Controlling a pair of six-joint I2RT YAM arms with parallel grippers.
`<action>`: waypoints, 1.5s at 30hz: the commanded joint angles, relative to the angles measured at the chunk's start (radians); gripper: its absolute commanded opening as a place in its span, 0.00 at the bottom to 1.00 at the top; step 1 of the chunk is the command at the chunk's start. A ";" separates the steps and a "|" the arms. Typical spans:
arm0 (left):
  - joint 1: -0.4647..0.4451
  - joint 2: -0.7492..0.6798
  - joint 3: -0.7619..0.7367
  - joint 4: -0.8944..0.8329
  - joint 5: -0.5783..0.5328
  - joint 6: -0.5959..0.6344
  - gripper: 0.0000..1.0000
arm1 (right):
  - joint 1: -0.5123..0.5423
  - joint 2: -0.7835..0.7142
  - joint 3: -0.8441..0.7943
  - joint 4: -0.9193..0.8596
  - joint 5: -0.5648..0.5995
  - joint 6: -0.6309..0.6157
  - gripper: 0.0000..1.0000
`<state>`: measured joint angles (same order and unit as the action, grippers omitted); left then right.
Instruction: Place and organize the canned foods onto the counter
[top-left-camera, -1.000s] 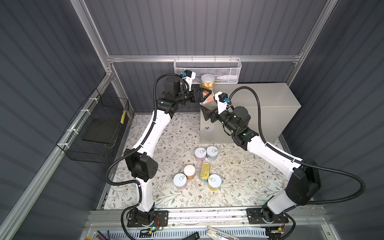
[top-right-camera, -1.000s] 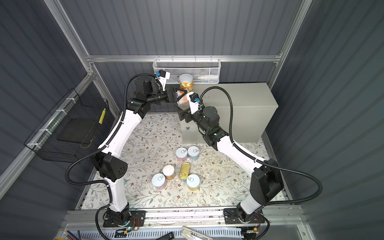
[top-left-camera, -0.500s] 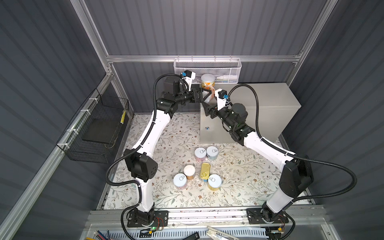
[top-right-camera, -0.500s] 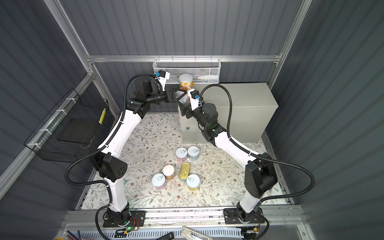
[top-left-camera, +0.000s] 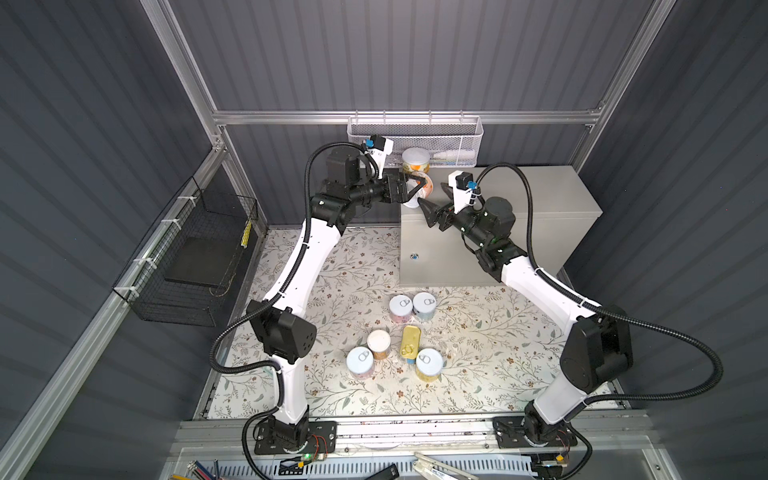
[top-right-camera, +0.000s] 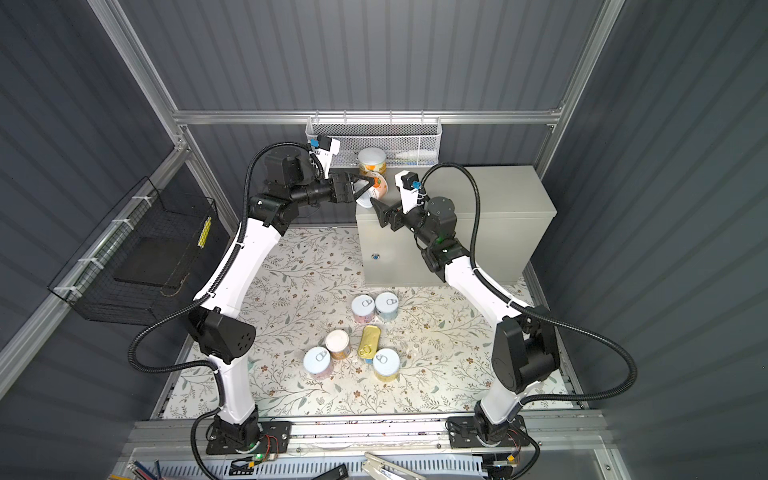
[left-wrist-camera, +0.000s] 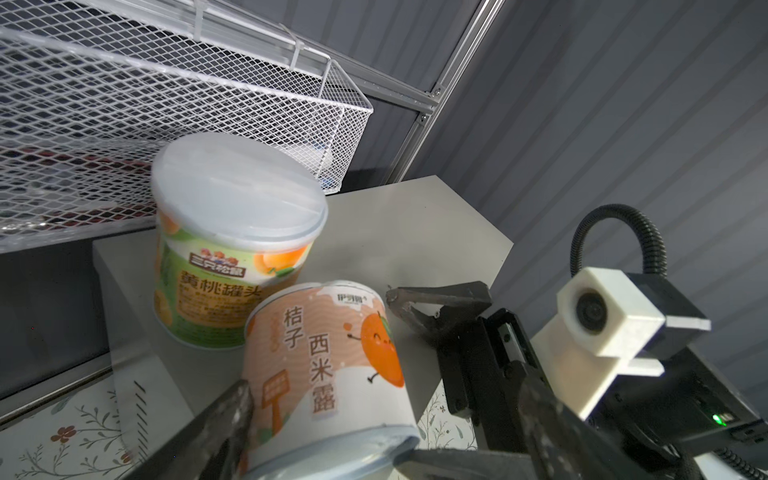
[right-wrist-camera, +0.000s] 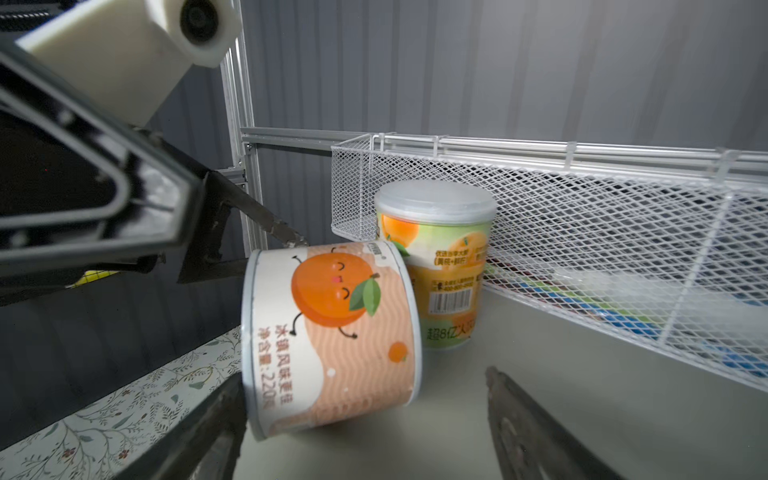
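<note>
An orange-label can (top-left-camera: 420, 192) (top-right-camera: 376, 189) tilts at the front-left corner of the counter (top-left-camera: 540, 195) (right-wrist-camera: 582, 395), its base overhanging the edge. My left gripper (top-left-camera: 417, 192) (left-wrist-camera: 328, 424) is open around this can (left-wrist-camera: 332, 365), whose base rim leans on one finger. My right gripper (top-left-camera: 432, 194) (right-wrist-camera: 363, 384) stands open just in front; the can (right-wrist-camera: 332, 332) is beside one finger, with a wide gap to the other. A peach can with a white lid (top-left-camera: 415, 160) (left-wrist-camera: 232, 249) stands upright behind. Several more cans (top-left-camera: 401, 307) and a flat gold-topped tin (top-left-camera: 409, 347) sit on the floral mat.
A white mesh basket (top-left-camera: 415, 137) (right-wrist-camera: 582, 216) hangs on the back wall just above the counter's rear edge. A black wire basket (top-left-camera: 199, 257) hangs on the left wall. The counter's right part (top-right-camera: 498, 195) is bare.
My right gripper has drawn back a little from the orange can, which stays tilted at the counter's corner. The left arm has not moved.
</note>
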<state>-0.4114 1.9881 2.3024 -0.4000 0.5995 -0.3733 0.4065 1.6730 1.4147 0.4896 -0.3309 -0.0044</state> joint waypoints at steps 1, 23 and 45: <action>0.003 0.023 0.029 -0.015 0.013 0.018 1.00 | 0.000 0.009 0.042 -0.038 -0.092 -0.011 0.89; 0.003 0.052 0.026 0.041 0.075 -0.021 1.00 | 0.000 0.105 0.201 -0.143 -0.107 -0.056 0.68; 0.003 -0.058 -0.066 0.049 -0.024 -0.010 1.00 | 0.003 -0.042 0.058 -0.053 -0.030 0.008 0.44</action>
<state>-0.4156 1.9808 2.2513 -0.3649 0.6041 -0.3786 0.4080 1.6783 1.4693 0.3801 -0.3794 -0.0006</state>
